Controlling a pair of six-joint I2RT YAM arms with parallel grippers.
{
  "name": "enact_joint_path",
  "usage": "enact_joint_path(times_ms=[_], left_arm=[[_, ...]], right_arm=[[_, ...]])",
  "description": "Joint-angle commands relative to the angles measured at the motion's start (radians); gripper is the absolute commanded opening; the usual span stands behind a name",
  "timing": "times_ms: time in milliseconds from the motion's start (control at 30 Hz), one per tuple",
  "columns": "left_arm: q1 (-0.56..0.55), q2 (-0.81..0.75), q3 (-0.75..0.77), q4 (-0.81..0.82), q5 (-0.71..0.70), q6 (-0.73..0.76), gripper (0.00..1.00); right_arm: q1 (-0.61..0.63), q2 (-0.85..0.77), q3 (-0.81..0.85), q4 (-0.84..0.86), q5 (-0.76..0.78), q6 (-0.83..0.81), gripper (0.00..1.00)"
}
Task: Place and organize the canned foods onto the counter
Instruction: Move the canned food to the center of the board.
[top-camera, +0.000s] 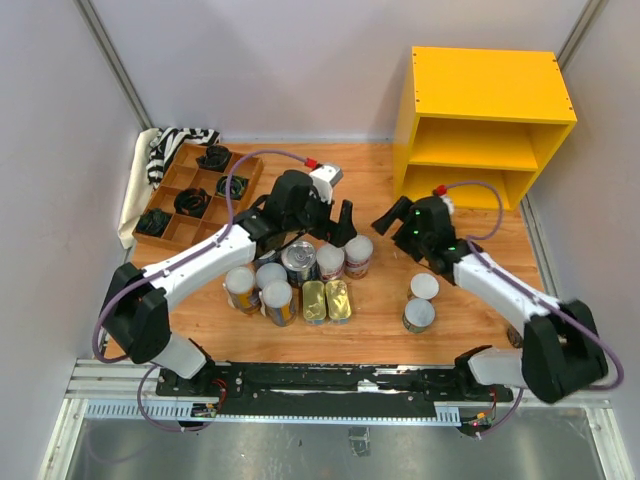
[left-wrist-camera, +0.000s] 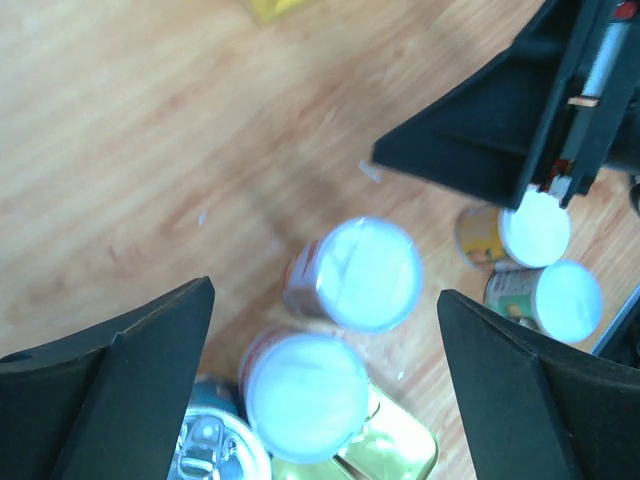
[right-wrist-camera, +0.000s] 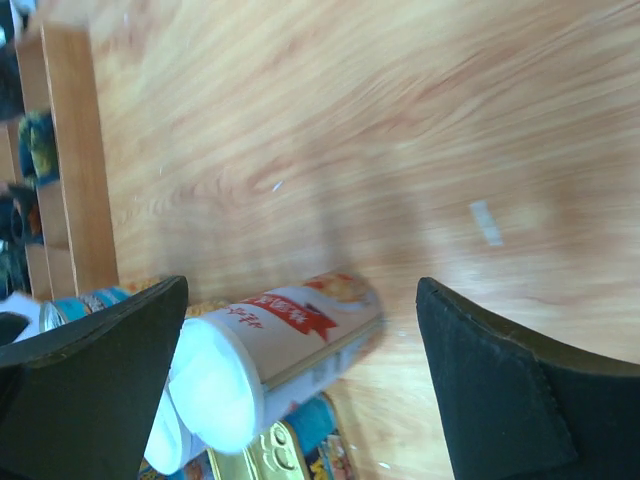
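Left gripper (left-wrist-camera: 325, 290): fingers spread apart, empty, above two white-lidded cans (left-wrist-camera: 365, 272).
Right gripper (right-wrist-camera: 302, 285): fingers spread apart, empty, facing a red-labelled can (right-wrist-camera: 275, 335).
Yellow counter (top-camera: 487, 85): behind the right gripper, apart from the cans.

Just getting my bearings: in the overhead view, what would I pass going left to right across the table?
Brown tray → cluster of cans → yellow shelf.

Canned foods (top-camera: 300, 262) on table (top-camera: 375, 190) before counter (top-camera: 490, 85)
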Motion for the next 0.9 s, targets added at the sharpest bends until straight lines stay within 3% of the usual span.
enact_joint_path(times_ms=[0, 200, 400, 600, 867], left_arm=[[-0.065, 0.002, 0.144, 0.013, 0.013, 0.12, 1.0], [-0.206, 0.094, 0.275, -0.037, 0.002, 0.26, 1.0], [-0.269, -0.031, 0.114, 0.059, 0.046, 0.298, 1.0], [-0.266, -0.156, -0.005, 0.09, -0.005, 0.262, 1.0], [-0.175, -0.225, -0.109, 0.126, 0.08, 0.173, 1.0]], right_arm=[[-0.103, -0.246, 0.029, -0.262, 0.226, -0.116, 1.0], [-0.348, -0.437, 0.123, -0.663, 0.327, -0.143, 0.98], [-0.421, -0.43, 0.177, -1.013, 0.329, -0.006, 0.98], [-0.42, -0.441, 0.052, -1.054, 0.177, 0.118, 0.99], [-0.42, -0.393, -0.073, -1.057, 0.032, 0.267, 0.99]])
